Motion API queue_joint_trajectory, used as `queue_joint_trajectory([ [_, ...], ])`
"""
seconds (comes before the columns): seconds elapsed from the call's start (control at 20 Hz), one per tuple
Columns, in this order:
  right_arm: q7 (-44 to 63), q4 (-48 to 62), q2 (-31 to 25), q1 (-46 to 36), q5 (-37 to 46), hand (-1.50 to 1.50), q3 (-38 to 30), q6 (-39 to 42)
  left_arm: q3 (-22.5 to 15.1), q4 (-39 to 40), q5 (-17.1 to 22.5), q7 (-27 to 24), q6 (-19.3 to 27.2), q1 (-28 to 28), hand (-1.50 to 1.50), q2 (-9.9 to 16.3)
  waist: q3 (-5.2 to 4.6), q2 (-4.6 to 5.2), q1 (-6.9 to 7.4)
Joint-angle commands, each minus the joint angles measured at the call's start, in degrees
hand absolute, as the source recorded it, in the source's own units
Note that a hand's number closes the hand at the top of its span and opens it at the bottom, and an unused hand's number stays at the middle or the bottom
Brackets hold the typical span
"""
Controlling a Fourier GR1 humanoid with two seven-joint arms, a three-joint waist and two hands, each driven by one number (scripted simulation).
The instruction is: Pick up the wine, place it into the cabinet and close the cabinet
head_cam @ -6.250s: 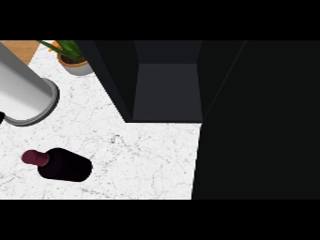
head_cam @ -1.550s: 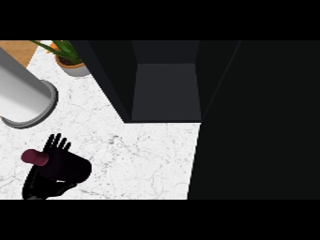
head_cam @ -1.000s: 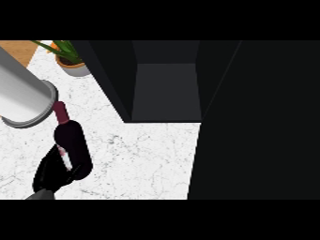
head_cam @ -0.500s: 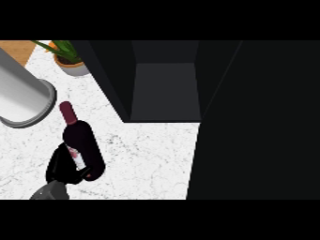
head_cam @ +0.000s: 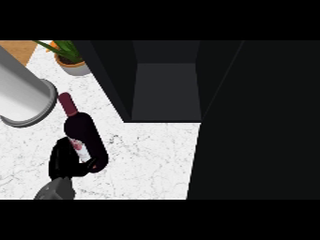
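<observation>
You see the dark wine bottle (head_cam: 84, 136) with its maroon neck pointing up-left, beside the open, dark cabinet (head_cam: 166, 89).

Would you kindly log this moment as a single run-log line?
phase: carry | left hand: shut on wine bottle | bottle: lifted, neck pointing up-left | cabinet: open | right hand: not in view

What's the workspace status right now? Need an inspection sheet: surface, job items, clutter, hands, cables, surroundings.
Surface: white marble counter, wooden strip at left edge.
Job's things: wine bottle in hand, neck pointing up-left; cabinet open, dark interior, door at right.
Clutter: grey cylinder at left; potted plant at top left.
Hands: left hand curled round the bottle's lower body; right hand not seen.
Cables: nothing seen.
Surroundings: nothing seen beyond the counter.
</observation>
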Motion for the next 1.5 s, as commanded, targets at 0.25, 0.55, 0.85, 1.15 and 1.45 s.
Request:
queue_joint_trajectory([
  [0.25, -1.12, 0.4, 0.14, 0.14, -1.1, -1.5, -0.93, 0.33, -6.6, -16.43, 1.19, 6.63, 2.31, 6.43, 1.5, -4.53, 0.03, -0.06, 0.25],
  [0.55, 0.79, -2.56, 0.3, 0.89, -2.36, -1.5, 0.02, 0.65, -20.79, -27.0, 5.79, 11.23, 9.8, 10.2, 1.5, -4.64, 0.03, -0.14, 0.12],
  [0.85, 3.61, 0.45, 0.4, -4.9, -1.07, -1.5, -1.07, -2.03, -32.51, -37.3, 10.55, 15.25, 23.33, 12.33, 1.5, -4.66, -0.01, -0.02, 0.12],
  [1.15, -0.35, -2.06, 1.07, 2.41, 0.11, -1.5, 1.26, 0.49, -43.17, -41.09, 15.99, 14.41, 35.28, 11.85, 1.5, -4.67, -0.01, -0.01, -0.25],
  [1.45, 1.06, -2.8, 0.43, 2.19, -3.05, -1.5, 0.29, 1.24, -41.95, -27.57, 21.54, 7.79, 33.75, 5.82, 1.5, -4.67, -0.04, 0.11, -0.42],
])
